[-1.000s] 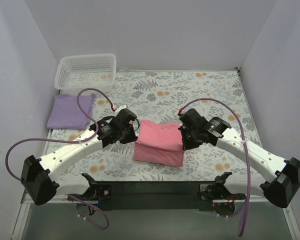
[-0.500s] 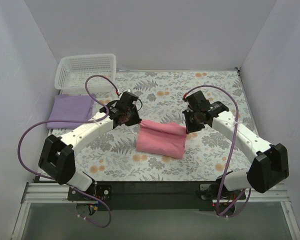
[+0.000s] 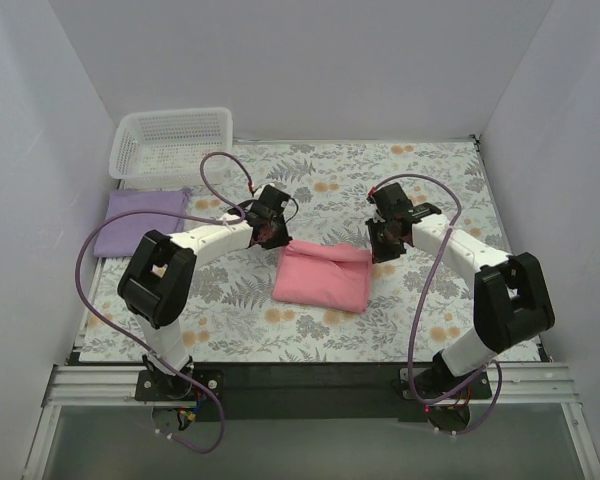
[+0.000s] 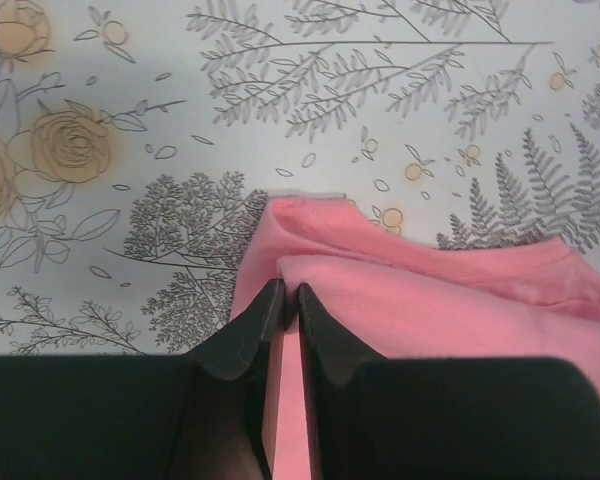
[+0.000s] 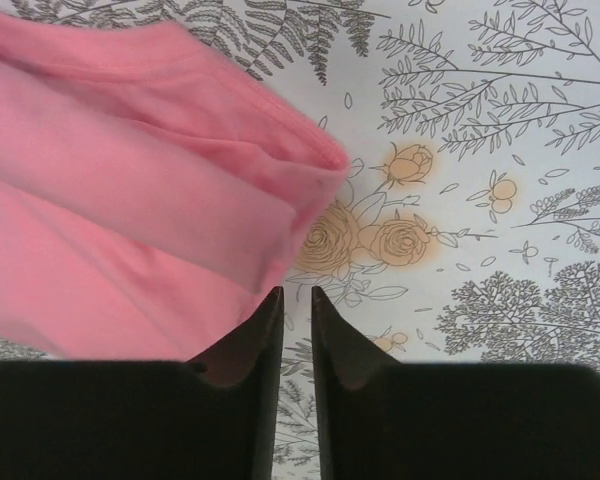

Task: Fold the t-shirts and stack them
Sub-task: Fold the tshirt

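Salmon-pink folded cloth t-shirt [image 3: 323,280] lies on floral-print tablecloth [image 3: 430,180], long axis left-right | left gripper [image 4: 283,292] at its far-left corner, jaws nearly together, grip on cloth unclear | right gripper [image 5: 297,292] just off its far-right corner, jaws nearly together, empty | lavender-purple folded t-shirt [image 3: 140,220] well left of it; left arm [image 3: 205,240] looks nearer for stacking

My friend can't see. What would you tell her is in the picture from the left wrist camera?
The left claw, its two black fingers almost together, seems to pinch the corner of a folded pink shirt, with pink cloth showing in the thin gap. The shirt lies on a flowery tablecloth.
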Robot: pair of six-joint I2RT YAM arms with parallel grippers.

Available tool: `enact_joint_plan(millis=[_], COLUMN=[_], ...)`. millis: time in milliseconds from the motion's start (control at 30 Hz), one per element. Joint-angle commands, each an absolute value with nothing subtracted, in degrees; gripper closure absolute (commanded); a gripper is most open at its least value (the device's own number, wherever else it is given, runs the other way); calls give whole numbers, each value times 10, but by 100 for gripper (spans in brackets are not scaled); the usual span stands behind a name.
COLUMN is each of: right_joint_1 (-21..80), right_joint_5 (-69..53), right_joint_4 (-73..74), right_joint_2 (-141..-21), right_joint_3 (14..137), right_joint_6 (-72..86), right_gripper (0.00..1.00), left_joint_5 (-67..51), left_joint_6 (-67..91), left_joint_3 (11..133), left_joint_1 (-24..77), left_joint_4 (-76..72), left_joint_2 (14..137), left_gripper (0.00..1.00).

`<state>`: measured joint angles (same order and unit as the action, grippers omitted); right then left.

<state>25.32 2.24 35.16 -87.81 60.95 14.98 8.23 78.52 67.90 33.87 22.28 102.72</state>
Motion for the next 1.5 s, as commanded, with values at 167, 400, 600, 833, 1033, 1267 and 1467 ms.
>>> enact_joint_plan(millis=[167, 400, 600, 833, 1033, 1267, 1467], right_joint_1=[247, 245, 232, 170, 123, 47, 41], right_joint_5=[49, -101, -276, -394, -407, -446, -498], right_joint_4=[310, 183, 7, -222, -292, -350, -359], right_joint_2=[-835, -725, -728, -836, -966, -1084, -1031], right_joint_3=[626, 536, 455, 400, 417, 453, 450], right_joint_6=[153, 152, 197, 265, 286, 328, 359], right_gripper=[59, 57, 57, 58, 59, 61, 61], left_joint_5=[183, 111, -40, -83, -88, -73, -92], left_joint_6=[780, 783, 786, 834, 868, 869, 871], left_joint_3=[695, 593, 489, 504, 546, 525, 527], left_joint_1=[330, 335, 337, 310, 275, 242, 239], left_joint_4=[208, 137, -52, -182, -209, -210, -192], left_joint_2=[966, 853, 830, 967, 1090, 1113, 1065], left_gripper=[67, 35, 64, 84, 92, 93, 78])
